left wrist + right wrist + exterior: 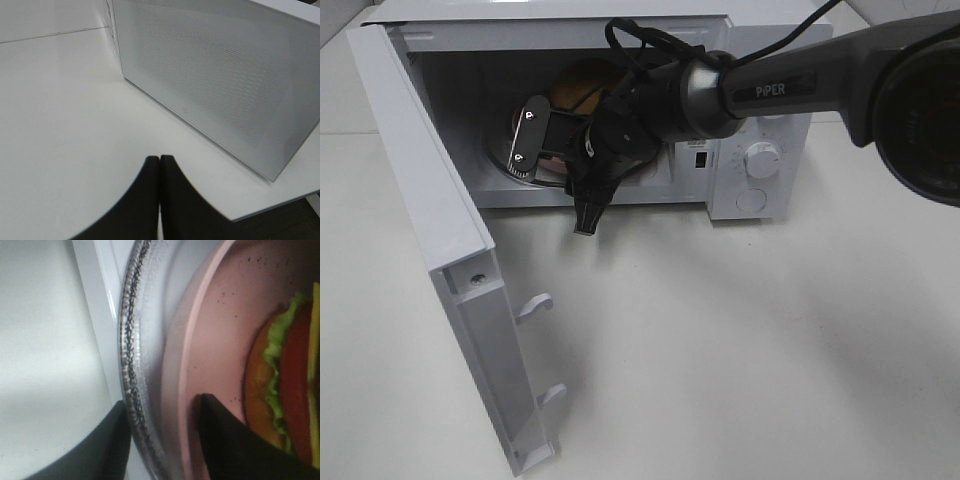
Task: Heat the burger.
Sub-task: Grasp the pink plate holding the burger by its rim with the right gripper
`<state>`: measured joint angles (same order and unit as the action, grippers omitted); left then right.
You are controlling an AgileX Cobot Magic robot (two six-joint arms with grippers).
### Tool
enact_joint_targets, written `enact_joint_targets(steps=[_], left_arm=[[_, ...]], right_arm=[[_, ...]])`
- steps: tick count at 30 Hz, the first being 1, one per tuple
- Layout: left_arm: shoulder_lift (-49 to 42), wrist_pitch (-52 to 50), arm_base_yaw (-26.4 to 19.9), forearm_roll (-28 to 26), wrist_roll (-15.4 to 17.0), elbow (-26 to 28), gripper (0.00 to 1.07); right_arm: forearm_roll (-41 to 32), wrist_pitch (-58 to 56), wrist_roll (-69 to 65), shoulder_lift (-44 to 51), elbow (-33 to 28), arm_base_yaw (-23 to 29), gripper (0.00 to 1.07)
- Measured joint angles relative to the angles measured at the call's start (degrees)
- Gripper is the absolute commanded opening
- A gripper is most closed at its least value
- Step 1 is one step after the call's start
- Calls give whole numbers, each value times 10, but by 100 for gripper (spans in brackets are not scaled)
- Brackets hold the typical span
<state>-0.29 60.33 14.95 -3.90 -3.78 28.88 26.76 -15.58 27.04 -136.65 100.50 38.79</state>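
Note:
The burger point(582, 86) sits on a pink plate point(556, 164) on the glass turntable point(500, 165) inside the open microwave point(760, 60). In the right wrist view the burger point(295, 385) shows its bun, lettuce and tomato at the plate's point(220, 325) edge. My right gripper point(518, 148) reaches into the cavity. Up close, the right gripper point(161, 401) has one finger point(230, 445) on the plate's inner face and the other outside the turntable rim point(131, 340), open across the plate's edge. The left gripper point(160, 158) is held shut and empty above the table beside the microwave's perforated wall point(215, 75).
The microwave door point(430, 230) stands swung wide open to the left, with its latch hooks point(535, 305) pointing to the right. The timer knob point(761, 160) is on the right panel. The right arm point(790, 85) crosses above the oven's front.

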Motion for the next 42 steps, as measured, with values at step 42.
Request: enact_joint_targets(steps=[42], left_arm=[[0,0,0,0,0,0,0]], right_arm=[[5,-26,11,6,2,17,0]])
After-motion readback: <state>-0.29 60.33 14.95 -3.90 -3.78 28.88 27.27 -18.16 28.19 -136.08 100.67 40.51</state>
